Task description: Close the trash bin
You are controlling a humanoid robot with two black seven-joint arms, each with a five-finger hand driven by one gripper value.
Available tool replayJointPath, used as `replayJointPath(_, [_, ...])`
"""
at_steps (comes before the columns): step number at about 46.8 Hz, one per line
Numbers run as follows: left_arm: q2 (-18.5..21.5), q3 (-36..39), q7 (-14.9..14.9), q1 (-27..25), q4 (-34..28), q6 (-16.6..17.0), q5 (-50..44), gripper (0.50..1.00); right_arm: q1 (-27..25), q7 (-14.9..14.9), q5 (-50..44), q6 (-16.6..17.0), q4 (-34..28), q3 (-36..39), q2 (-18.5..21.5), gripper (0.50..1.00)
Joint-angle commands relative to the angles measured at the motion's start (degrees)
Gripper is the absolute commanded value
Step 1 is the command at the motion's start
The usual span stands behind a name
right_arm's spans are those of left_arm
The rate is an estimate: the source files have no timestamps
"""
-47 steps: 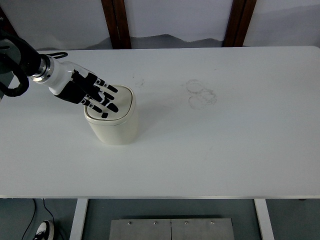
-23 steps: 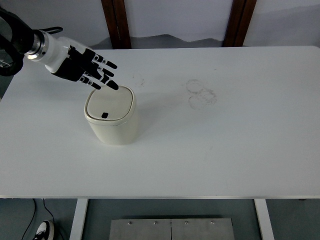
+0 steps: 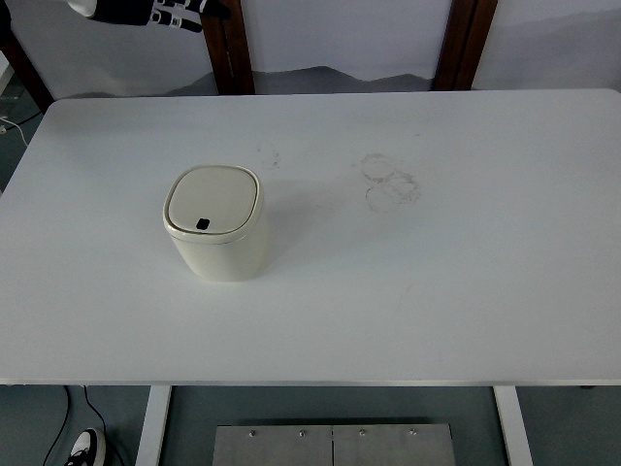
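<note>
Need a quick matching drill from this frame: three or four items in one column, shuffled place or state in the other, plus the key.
Items:
1. cream plastic trash bin
2. left hand
3. faint ring-shaped marks
4. white table

Descriptions:
A. at the picture's top left corner, partly cut off
B. carries everything here
C. lid down, left of centre
D. right of the bin, on bare surface

Pairs: 1-C, 2-A, 3-D, 4-B

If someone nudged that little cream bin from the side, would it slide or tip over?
The trash bin looks about as wide as tall, with a flat base, so it would probably slide on the smooth white table rather than tip. It looks like thin plastic, so likely light. Its closed lid should stay put.
</note>
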Motion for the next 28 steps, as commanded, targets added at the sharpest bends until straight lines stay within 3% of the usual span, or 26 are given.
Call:
replayJointPath(1, [0.09, -2.89, -2.52, 1.73, 1.12, 0.03, 0.00, 1.000, -0.01, 0.00, 0.01, -0.01, 0.02, 0.00, 0.00, 0.995])
replayJointPath(17, [0.36, -17.30, -11.13, 13.15, 8.15, -0.06, 0.35, 1.000, -0.01, 0.00, 0.01, -0.01, 0.02, 0.00, 0.00, 0.995])
replayJointPath(28, [0.62, -23.72, -22.03, 20.71, 10.70, -0.06, 0.61, 1.000, -0.01, 0.00, 0.01, -0.01, 0.02, 0.00, 0.00, 0.995])
